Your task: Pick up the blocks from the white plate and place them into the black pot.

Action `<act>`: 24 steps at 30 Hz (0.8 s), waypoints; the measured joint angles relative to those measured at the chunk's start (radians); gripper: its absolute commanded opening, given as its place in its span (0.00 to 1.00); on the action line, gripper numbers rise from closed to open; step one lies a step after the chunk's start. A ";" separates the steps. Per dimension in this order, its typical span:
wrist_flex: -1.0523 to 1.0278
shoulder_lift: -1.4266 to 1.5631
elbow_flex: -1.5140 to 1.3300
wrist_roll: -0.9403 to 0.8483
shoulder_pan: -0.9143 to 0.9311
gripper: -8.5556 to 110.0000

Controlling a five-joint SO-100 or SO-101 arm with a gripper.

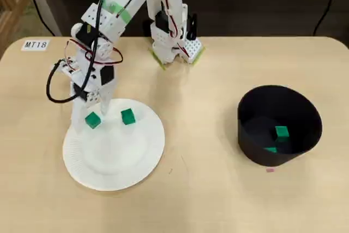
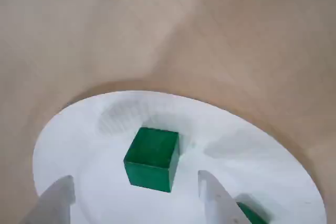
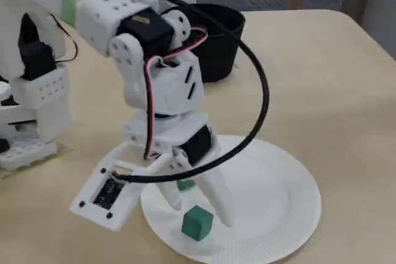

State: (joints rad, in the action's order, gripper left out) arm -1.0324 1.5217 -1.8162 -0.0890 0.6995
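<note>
Two green blocks lie on the white plate (image 1: 120, 162). My gripper (image 1: 91, 119) is down over the plate's far left part, open. One block (image 1: 92, 119) sits between its fingers with a gap on each side. In the wrist view that block (image 2: 152, 158) lies between the two white fingertips (image 2: 218, 198) on the plate (image 2: 252, 150). A second block (image 1: 127, 116) lies just to the right, seen at the lower right edge (image 2: 252, 214) of the wrist view. The black pot (image 1: 305, 113) at the right holds two more blocks (image 1: 281, 132).
The arm's base (image 1: 174, 45) stands at the table's far edge, with a black cable (image 1: 52, 88) looping off the wrist. A small label (image 1: 36, 44) lies at the far left. Bare wooden table (image 1: 202, 135) separates plate and pot.
</note>
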 measured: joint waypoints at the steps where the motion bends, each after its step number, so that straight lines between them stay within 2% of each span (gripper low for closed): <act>1: -0.003 -0.005 0.000 0.008 0.000 0.33; 6: -0.003 -0.038 0.012 0.020 0.000 0.30; 9: -0.002 -0.063 0.028 0.023 0.000 0.20; 12: -0.002 -0.081 0.054 0.026 0.000 0.06; 20: 0.037 -0.069 0.091 0.040 -0.017 0.05; 24: 0.170 0.107 0.049 0.038 -0.107 0.05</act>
State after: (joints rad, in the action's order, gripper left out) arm -0.8621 1.6291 -1.7671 -0.0506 0.5921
